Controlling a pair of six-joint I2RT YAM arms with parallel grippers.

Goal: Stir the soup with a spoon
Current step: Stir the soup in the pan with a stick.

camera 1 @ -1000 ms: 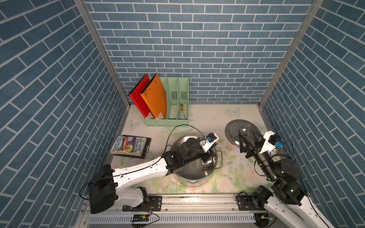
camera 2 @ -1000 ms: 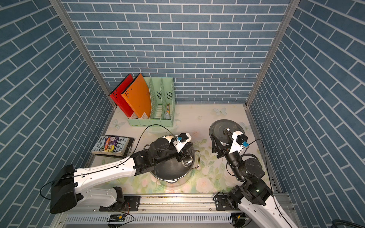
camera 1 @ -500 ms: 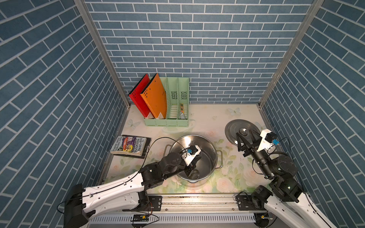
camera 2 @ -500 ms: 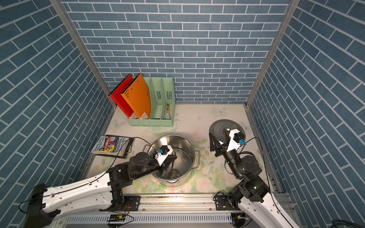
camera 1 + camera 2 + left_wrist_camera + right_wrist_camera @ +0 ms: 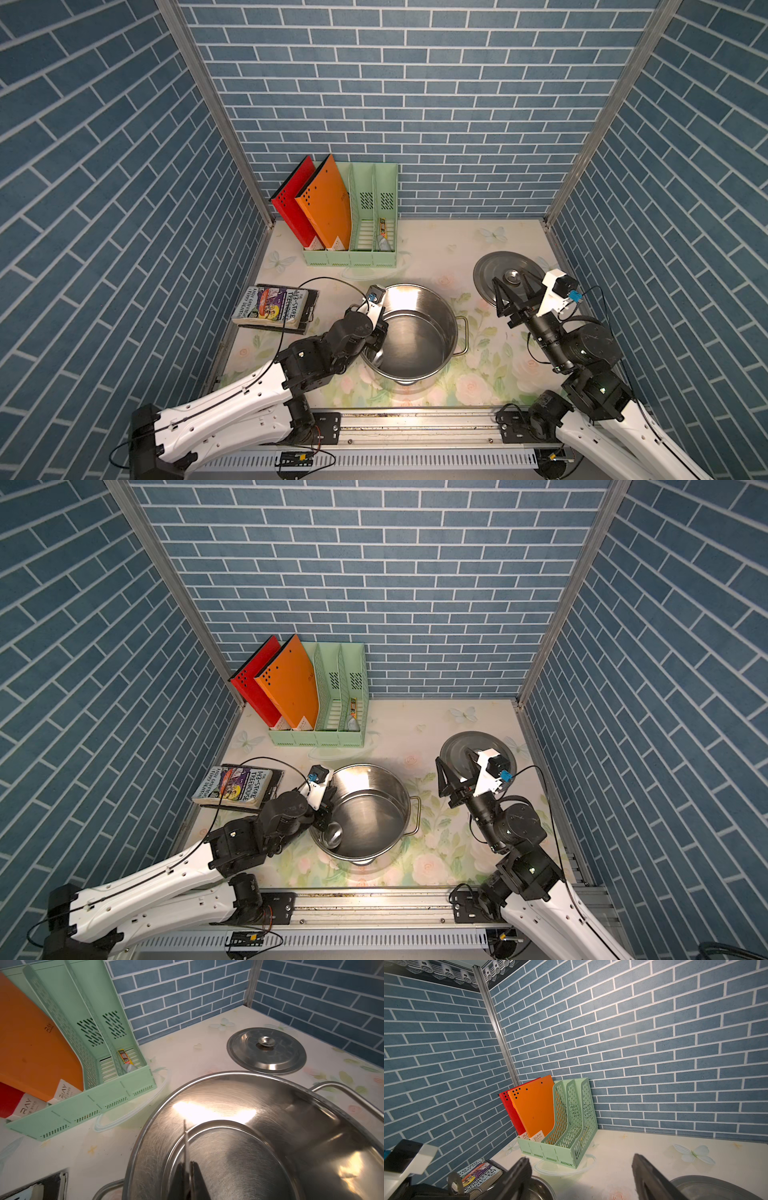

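Left pincer (image 5: 187,1164) is clamped on the thin handle of the long slim stainless-steel spoon (image 5: 333,833). Its small bowl sits low inside the big round steel pot (image 5: 440,320) by the near wall, evidently placed for stirring. Pot contents: indistinct. Beyond the pot, right pincer (image 5: 513,289) hovers with jaws apart, empty, over the flat round steel lid (image 5: 486,266), set aside. Farthest, the mint-green plastic file rack (image 5: 351,257) holds red and orange folders (image 5: 328,203).

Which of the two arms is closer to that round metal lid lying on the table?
The right. The right gripper hangs open at the lid's near side; the left gripper is farther off, above the pot, shut on the spoon.
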